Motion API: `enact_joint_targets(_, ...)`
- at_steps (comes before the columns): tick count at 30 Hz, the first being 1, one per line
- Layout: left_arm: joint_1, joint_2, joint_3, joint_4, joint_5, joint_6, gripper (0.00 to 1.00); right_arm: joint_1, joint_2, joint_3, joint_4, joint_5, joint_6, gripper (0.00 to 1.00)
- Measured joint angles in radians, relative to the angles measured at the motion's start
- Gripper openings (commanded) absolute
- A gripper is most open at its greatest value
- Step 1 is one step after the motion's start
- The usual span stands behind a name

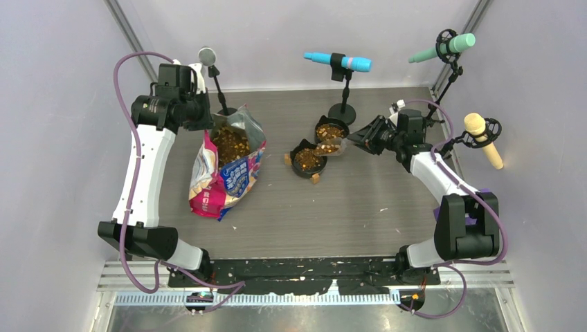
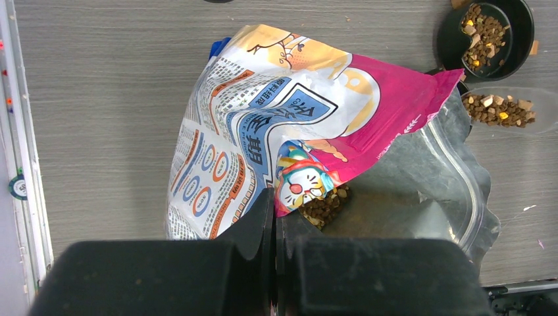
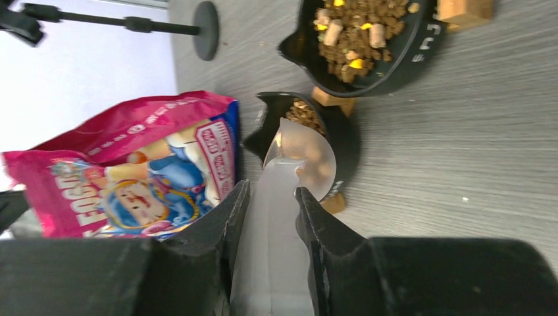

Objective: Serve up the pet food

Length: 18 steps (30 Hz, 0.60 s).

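The pink-and-blue bag (image 1: 225, 173) stands open at the left, with brown kibble (image 1: 231, 143) showing in its mouth. My left gripper (image 1: 205, 119) is shut on the bag's rim; in the left wrist view the jaws (image 2: 275, 199) pinch the printed edge beside the kibble (image 2: 325, 205). My right gripper (image 1: 354, 140) is shut on the handle of a clear scoop (image 1: 331, 147) that holds kibble over two black bowls (image 1: 306, 160) (image 1: 331, 129), both with kibble in them. In the right wrist view the scoop (image 3: 304, 158) sits over the nearer bowl (image 3: 342, 141), between my fingers (image 3: 271, 192).
Several microphones on stands ring the back and right: a grey one (image 1: 207, 55), a blue one (image 1: 339, 62) with its base (image 1: 342, 112) behind the bowls, a green one (image 1: 443, 48) and a yellow one (image 1: 482, 137). White walls enclose the table.
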<state>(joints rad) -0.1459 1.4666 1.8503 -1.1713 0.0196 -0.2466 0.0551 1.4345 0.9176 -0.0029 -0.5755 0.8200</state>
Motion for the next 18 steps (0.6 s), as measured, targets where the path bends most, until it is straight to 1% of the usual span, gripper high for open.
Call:
enact_joint_targets(4, 0.001, 0.000, 0.000, 0.000, 0.000, 0.000, 0.00, 0.027, 0.008, 0.039, -0.108, 0.072, -0.081, 0.05)
enact_joint_targets(9, 0.002, 0.000, 0.000, 0.000, 0.000, 0.000, 0.00, 0.094, 0.014, 0.106, -0.205, 0.159, -0.161, 0.05)
enact_joint_targets(14, 0.002, 0.000, 0.000, 0.000, 0.000, 0.000, 0.00, 0.137, 0.014, 0.169, -0.268, 0.213, -0.218, 0.05)
enact_joint_targets(18, 0.002, 0.000, 0.000, 0.000, 0.000, 0.000, 0.00, 0.141, 0.014, 0.197, -0.300, 0.249, -0.249, 0.05)
